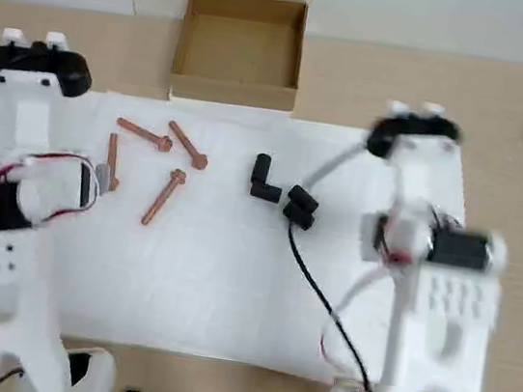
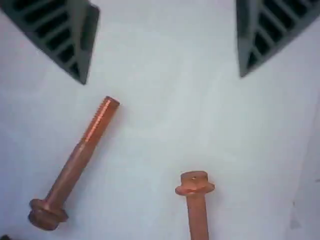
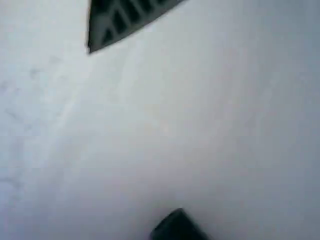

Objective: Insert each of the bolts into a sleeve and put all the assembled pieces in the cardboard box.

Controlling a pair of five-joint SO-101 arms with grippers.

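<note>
Left fingers point(image 2: 60, 35) spread wide (gripping nothing); two copper bolts point(image 2: 75, 165) lie beneath, untouched.

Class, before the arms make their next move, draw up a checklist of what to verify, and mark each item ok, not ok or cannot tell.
1. Left gripper open, nothing held: ok.
2. Bolts lying flat on the mat beneath it: ok, two there.
3. Sleeves match the bolts in number, four each in the high view: ok.
4. Bolts inserted in sleeves: not ok, none yet.
5. Cardboard box upright, top open: ok.
</note>
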